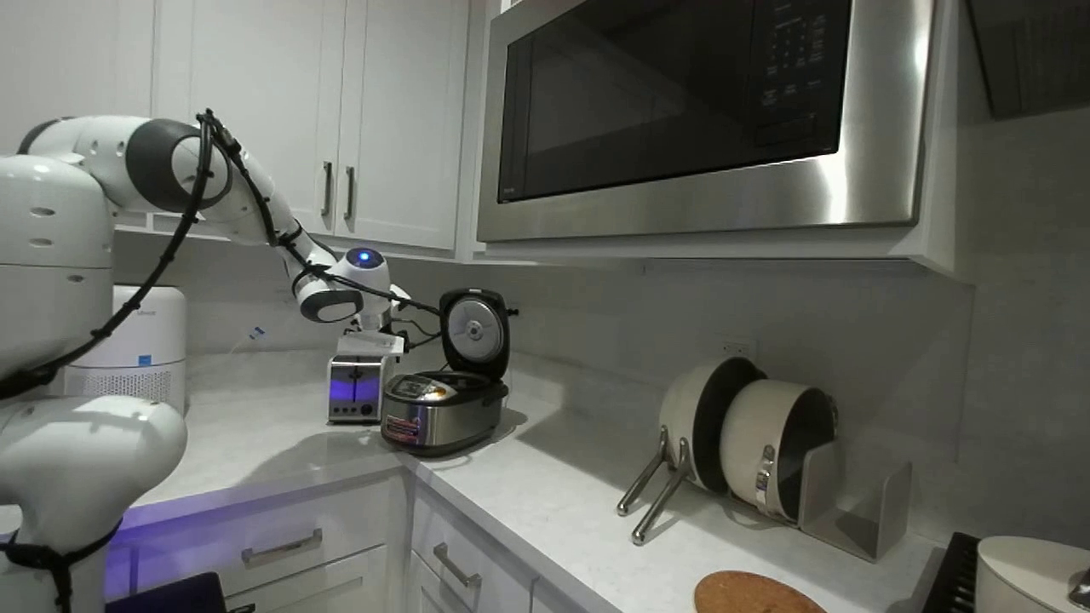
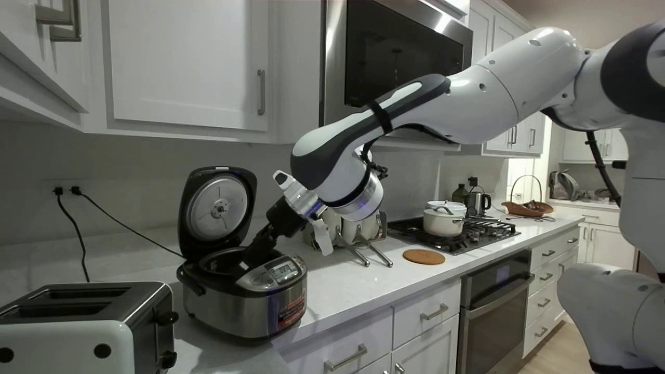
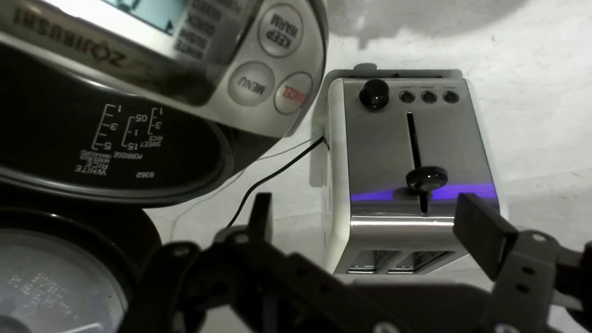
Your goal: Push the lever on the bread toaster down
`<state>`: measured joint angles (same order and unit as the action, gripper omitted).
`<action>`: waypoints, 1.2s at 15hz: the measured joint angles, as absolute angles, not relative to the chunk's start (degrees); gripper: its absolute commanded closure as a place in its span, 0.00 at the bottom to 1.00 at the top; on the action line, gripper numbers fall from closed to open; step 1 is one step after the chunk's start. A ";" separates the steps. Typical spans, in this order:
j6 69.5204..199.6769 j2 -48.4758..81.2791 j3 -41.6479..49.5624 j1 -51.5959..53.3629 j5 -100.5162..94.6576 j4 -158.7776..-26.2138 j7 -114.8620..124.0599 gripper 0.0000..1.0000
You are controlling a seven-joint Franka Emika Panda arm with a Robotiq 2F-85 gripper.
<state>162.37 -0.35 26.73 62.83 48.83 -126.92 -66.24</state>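
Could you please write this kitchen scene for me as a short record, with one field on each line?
Toaster: on the counter, beside the cooker
Lever: near the top of its track; not yet pushed down
Knob: lower than the lever
Pincer: open, holding nothing
Cooker lid: raised
Mat: round, brown, on the counter
Microwave: above the counter

Silver, white-sided toaster (image 3: 388, 157) streaked purple; black lever (image 3: 427, 177).

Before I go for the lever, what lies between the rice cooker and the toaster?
In the wrist view, a dark cord runs over the pale counter between the rice cooker and the toaster.
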 measured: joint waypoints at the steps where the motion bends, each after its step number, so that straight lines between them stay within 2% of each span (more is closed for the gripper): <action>1: 162.10 1.23 26.68 62.85 49.58 -125.36 -66.74 0.00; 3: 161.05 4.18 26.60 62.85 50.46 -122.27 -67.26 0.00; 4: 160.42 5.44 26.57 62.84 50.56 -120.90 -67.26 0.04; 5: 159.82 6.60 26.55 62.82 50.58 -119.63 -67.26 0.28; 7: 158.57 8.50 26.52 62.78 50.61 -117.35 -67.26 0.32; 9: 157.79 9.83 26.40 62.77 50.61 -115.45 -67.26 0.50; 16: 154.34 11.00 25.76 62.78 50.61 -112.28 -67.26 1.00; 18: 153.15 11.00 25.68 62.78 50.61 -112.06 -67.26 1.00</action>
